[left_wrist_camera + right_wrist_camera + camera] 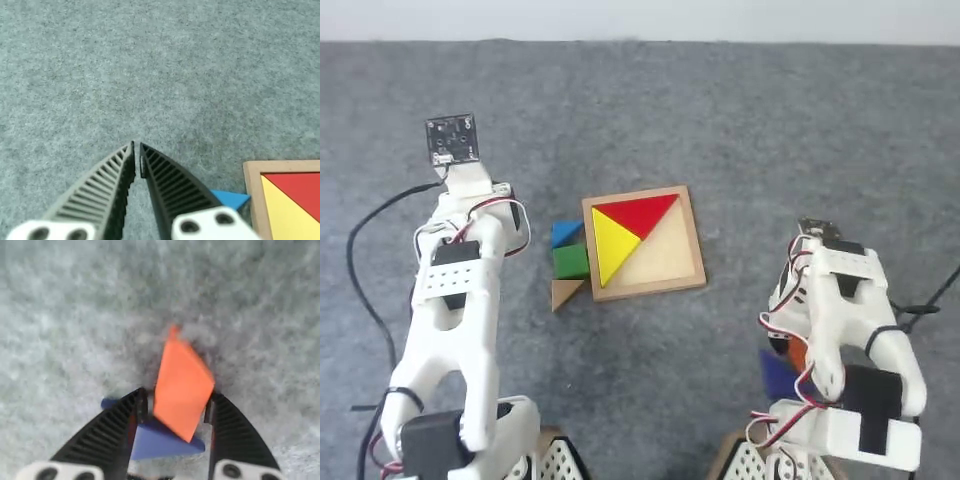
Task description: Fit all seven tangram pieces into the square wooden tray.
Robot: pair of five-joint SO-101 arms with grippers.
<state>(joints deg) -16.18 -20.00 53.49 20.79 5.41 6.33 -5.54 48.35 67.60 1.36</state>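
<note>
Left pincer [136,145] hung over the grey bench [150,60] near the square wooden tray [696,240], tips together on nothing. The tray held the red triangle [642,213] and yellow triangle [610,245], with the blue [566,233], green [570,262] and tan [564,292] pieces just beside its rim. Well apart from the tray, the right pincer [176,394] was part open around the orange piece [182,385], a dark blue piece [160,442] beneath.
</note>
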